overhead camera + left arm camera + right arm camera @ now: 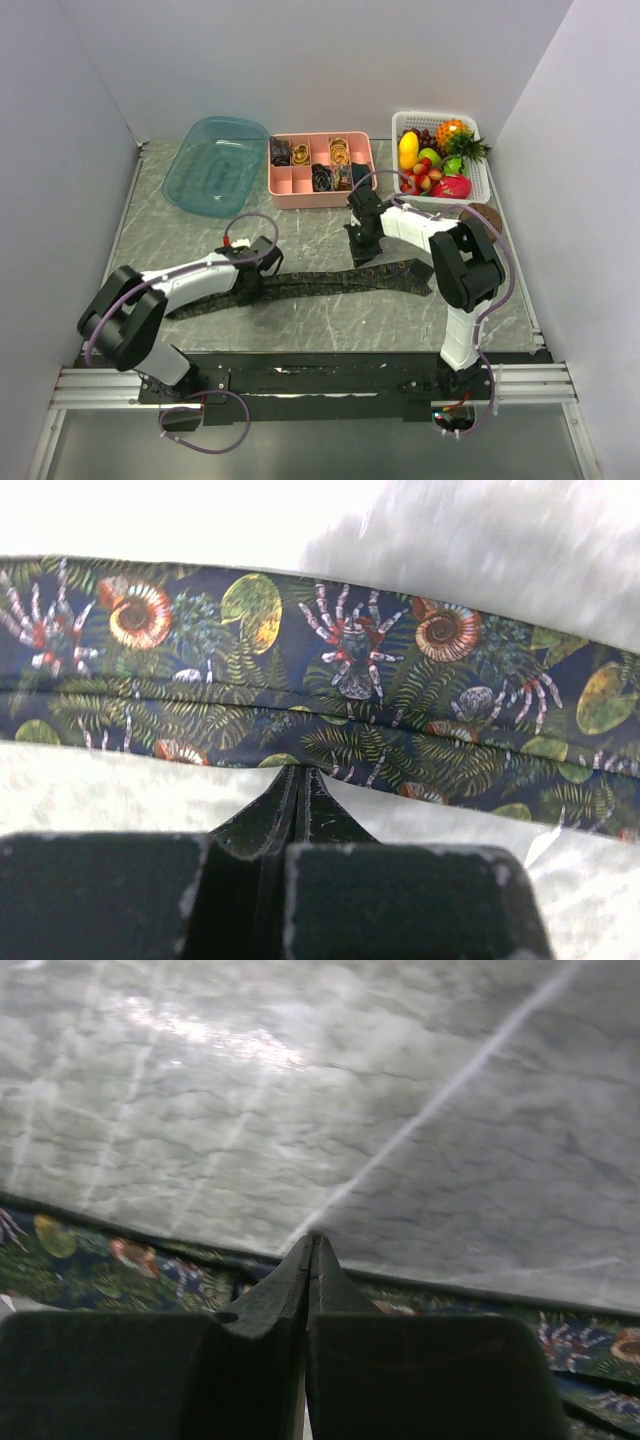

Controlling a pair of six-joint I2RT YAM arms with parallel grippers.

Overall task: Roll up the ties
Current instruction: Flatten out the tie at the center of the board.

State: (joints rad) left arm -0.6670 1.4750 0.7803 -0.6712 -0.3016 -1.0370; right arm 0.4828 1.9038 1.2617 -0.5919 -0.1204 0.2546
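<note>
- The pink tray (320,197) stands at the far middle of the marble table (330,330). Several of its compartments hold rolled ties (322,179), some dark and some gold-brown.
- A long tie (330,283) lies unrolled and flat on the table, well in front of the pink tray. It runs crosswise, from ahead of the tray's left end to past its right end. (Close up, its dark cloth carries ferns, spiral shells and spiders.)
- The left gripper (298,785) is down at the long tie, in front of and left of the pink tray. Its jaws are pressed together, with the tips at the near edge of the cloth. I cannot tell whether any fabric is caught between them.
- The right gripper (312,1250) is in front of the pink tray's right end, nearer the tray than the left one is. Its jaws are also closed tight, with nothing visibly held. The tips point at the tie's far edge, and the cloth passes beneath the fingers.
- A teal tub (213,165) sits just left of the pink tray.
- A white basket (480,175) of fruit sits just right of it.
</note>
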